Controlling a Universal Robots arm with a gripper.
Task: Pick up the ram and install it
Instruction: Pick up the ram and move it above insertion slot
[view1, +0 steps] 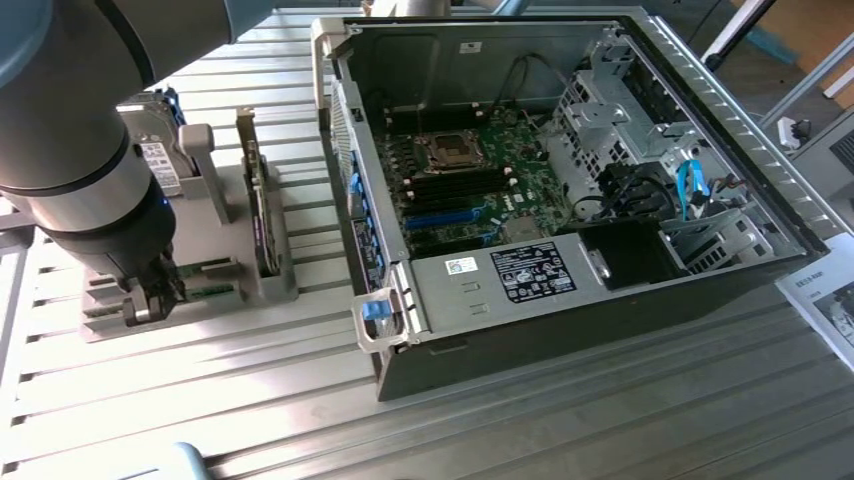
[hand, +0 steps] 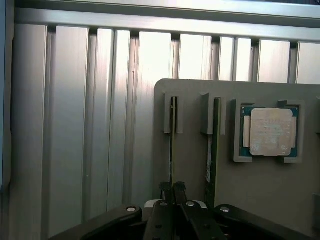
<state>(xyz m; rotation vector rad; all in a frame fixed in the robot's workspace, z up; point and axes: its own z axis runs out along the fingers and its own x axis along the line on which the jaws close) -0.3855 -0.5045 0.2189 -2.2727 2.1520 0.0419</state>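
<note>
Gripper (hand: 172, 192) tight on the ram (hand: 173, 140)

One end of the ram (hand: 172, 145) lost between the pinched-shut fingertips (hand: 165, 192) of the tool (hand: 172, 192); tool body and holder (hand: 195, 165) both cropped by the wrist frame; in the exterior view, much of the holder masked by the arm (view1: 67, 120), itself cropped; print on the case label (view1: 534, 272) too small to read.

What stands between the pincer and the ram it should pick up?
Nothing visible: the pincer is closed on the thin green ram stick, standing on edge in the grey slotted holder.
</note>
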